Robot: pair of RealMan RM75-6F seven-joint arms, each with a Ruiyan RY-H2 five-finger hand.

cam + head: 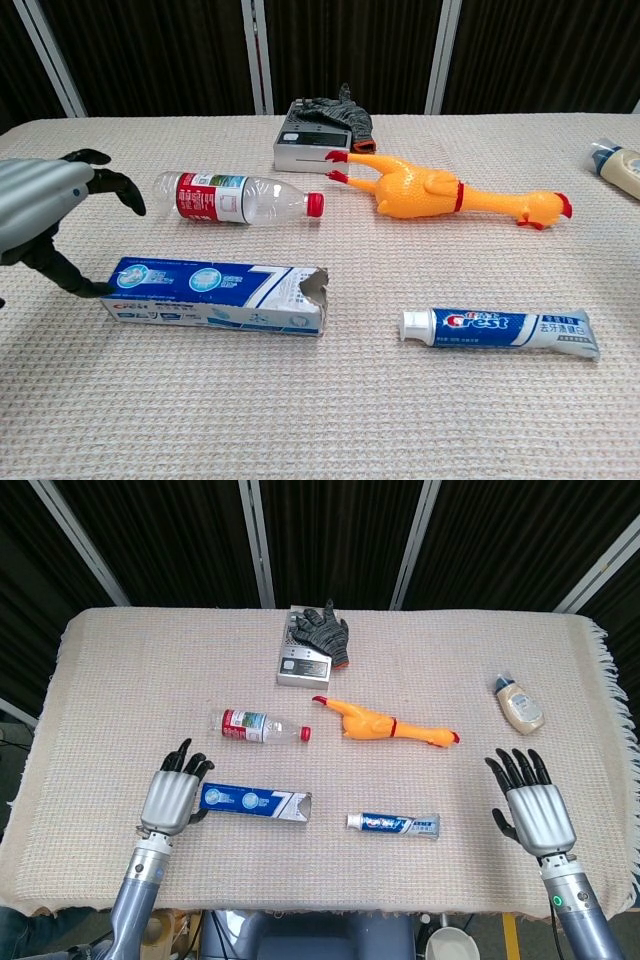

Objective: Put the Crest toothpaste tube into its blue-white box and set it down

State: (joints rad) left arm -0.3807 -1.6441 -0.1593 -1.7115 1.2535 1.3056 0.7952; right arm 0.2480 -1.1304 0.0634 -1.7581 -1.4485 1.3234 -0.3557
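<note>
**Left hand at the closed end of the box, tube lying apart**

The left hand sits in the lower left of the head view, fingers spread and holding nothing, palm down over the cloth. In the chest view it enters from the left edge; its thumb reaches down to the closed end of the blue-white box, touching or nearly touching it — the pictures do not settle which. The other fingers arch above the cloth, pointing toward the water bottle.

The box lies flat, lengthwise across the lower middle of the frame, its torn open end facing right. To the right of that opening, well apart from it, lies the Crest toothpaste tube, flat on the cloth, white cap toward the box.

The right hand is in the lower right of the head view, fingers apart and empty, clear of the tube; the chest view does not show it.

Above the box is the water bottle with its red cap to the right. Right of it lies a yellow rubber chicken. Toward the upper middle, a dark glove rests on a silver device. A small cream bottle lies at the right of the woven table cloth.
</note>
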